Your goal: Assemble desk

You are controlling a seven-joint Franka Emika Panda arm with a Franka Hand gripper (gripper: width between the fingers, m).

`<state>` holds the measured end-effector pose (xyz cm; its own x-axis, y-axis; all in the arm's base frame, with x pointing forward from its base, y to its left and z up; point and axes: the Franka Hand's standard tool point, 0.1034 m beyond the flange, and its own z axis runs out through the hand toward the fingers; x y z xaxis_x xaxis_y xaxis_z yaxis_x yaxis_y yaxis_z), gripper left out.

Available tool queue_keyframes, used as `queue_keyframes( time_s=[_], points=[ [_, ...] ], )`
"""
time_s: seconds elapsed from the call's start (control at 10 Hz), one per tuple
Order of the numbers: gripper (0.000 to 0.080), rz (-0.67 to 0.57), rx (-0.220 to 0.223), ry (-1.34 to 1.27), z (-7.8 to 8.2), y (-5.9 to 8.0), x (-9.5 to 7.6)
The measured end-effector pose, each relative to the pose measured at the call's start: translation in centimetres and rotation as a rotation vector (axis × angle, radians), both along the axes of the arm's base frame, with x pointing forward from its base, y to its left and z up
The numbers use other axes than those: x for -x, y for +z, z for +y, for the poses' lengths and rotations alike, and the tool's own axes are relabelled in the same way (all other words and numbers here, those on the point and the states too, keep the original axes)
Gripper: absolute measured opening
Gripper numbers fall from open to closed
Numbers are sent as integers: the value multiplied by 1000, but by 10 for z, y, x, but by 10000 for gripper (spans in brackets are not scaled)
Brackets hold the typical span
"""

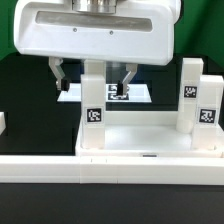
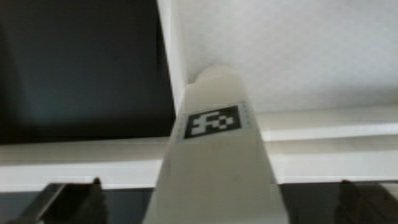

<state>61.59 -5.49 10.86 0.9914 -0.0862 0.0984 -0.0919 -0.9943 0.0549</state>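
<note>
Tool [image 1: 92,77] fingers spread wide, released, either side of a square white plastic leg [image 1: 94,100].

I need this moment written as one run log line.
hand: open, straddling upright white square tagged leg | grip: none | large white plastic rimmed desk top: three more legs standing in it

A black counter [image 1: 30,110] carries everything in the exterior view. Far back on it lies the marker board [image 1: 140,94], a thin flat white sheet with a printed black-and-white tag showing. Along the near edge runs a long low white rail [image 1: 110,160], spanning almost the whole width. At the exterior view's left edge a small white block [image 1: 3,122] is cut off.
</note>
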Motion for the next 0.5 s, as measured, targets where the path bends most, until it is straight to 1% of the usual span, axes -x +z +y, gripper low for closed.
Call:
queue_keyframes(
  time_s=[0.2, 0.3, 0.4, 0.5],
  points=[
    [649, 10, 16, 129, 0, 0, 0],
    [608, 13, 23, 158, -1, 0, 0],
    [608, 12, 22, 150, -1, 0, 0],
    [432, 12, 22, 150, -1, 0, 0]
  ],
)
